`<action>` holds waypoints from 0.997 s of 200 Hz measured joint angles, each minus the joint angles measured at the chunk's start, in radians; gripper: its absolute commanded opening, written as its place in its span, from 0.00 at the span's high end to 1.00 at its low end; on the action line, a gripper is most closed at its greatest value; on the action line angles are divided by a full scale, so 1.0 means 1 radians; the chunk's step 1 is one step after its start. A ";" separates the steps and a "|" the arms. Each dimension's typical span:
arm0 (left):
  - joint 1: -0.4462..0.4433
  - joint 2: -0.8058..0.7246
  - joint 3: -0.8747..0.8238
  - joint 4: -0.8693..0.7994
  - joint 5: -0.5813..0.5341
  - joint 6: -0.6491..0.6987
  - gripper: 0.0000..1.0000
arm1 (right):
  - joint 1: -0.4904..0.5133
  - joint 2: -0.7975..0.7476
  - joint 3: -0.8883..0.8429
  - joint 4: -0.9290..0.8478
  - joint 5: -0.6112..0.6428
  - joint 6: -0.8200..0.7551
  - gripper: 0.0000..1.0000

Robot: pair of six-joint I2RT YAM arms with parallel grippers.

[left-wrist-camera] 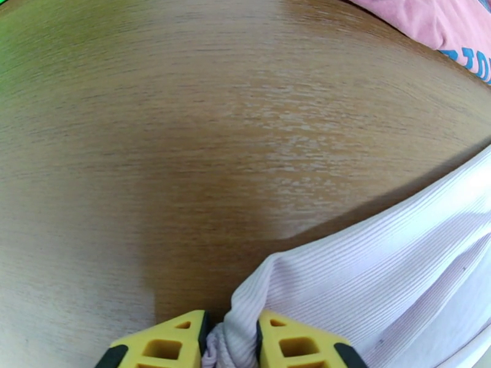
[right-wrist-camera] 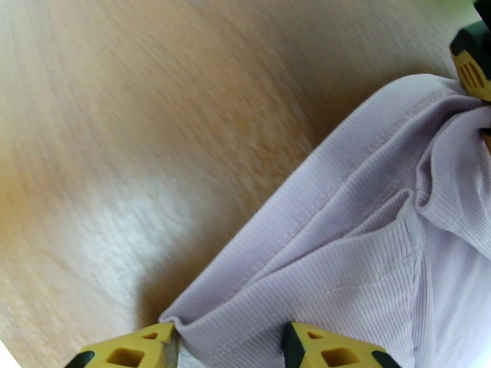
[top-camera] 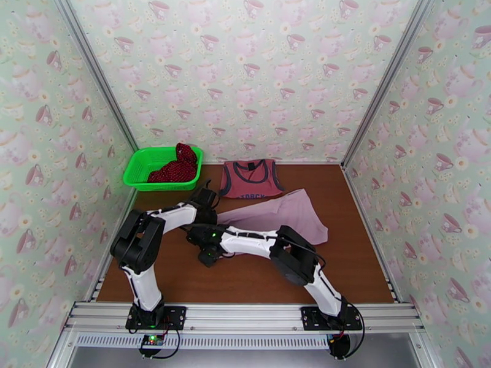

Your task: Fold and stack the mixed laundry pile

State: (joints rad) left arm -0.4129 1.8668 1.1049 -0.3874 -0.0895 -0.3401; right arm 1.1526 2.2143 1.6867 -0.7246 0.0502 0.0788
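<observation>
- R pincer (right-wrist-camera: 230,349) nearest, low over brown wood surface (top-camera: 245,280); also seen from above (top-camera: 208,254), arm reaching across to the left. Jaws apart, astride the near hem of the mauve-pink ribbed piece (right-wrist-camera: 368,253); cloth lies between the fingers w/ slack beside it, so prob. not clamped yet.
- L pincer (left-wrist-camera: 230,346) just beyond (top-camera: 205,199), narrow, clamped on a bunched corner of the same mauve-pink piece (left-wrist-camera: 368,271); fabric puckers up between the yellow pads, i.e. a real hold.
- Both pincers on the garment's left edge, near each other; judged: set to take two pts of one edge so the cloth can be carried over flat and not as a wad.
- Mauve-pink piece (top-camera: 288,217) spread on the surface mid-table, fanning right from the pincers, creased, not yet folded.
- Dusty-red tank top (top-camera: 250,178) behind it at the far edge, flat w/ chest text showing; looks laid out or folded as base of the stack. Corner also in L wrist view (left-wrist-camera: 442,19).
- Green mesh basket (top-camera: 140,162) far left corner, dark-red dotted cloth (top-camera: 178,167) heaped inside, hanging over the rim; untouched, so task approx. mid-way.
</observation>
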 measured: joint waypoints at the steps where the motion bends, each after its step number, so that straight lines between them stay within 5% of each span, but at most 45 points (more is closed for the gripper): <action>1: 0.000 0.000 0.000 0.000 0.000 0.000 0.76 | 0.000 0.000 0.000 0.000 -0.001 0.001 0.51; 37: 0.000 -0.003 -0.006 0.014 0.011 -0.008 1.00 | 0.002 0.001 0.002 -0.005 -0.003 0.026 0.67; 74: 0.002 -0.023 -0.042 0.057 0.027 -0.019 1.00 | 0.019 0.005 0.008 -0.014 0.017 0.061 1.00; 114: 0.007 -0.106 -0.151 0.095 0.050 -0.066 1.00 | 0.067 0.005 0.010 0.006 -0.012 0.066 1.00; 155: -0.021 -0.201 -0.191 -0.040 0.055 -0.092 1.00 | 0.095 -0.019 -0.039 0.102 -0.032 0.092 1.00; 199: -0.094 -0.246 -0.034 -0.179 0.094 -0.077 1.00 | 0.094 -0.260 -0.274 0.200 0.113 0.161 1.00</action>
State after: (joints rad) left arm -0.5068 1.6203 1.0710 -0.5663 0.0048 -0.4171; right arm 1.2465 1.9545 1.4128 -0.5243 0.1627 0.2394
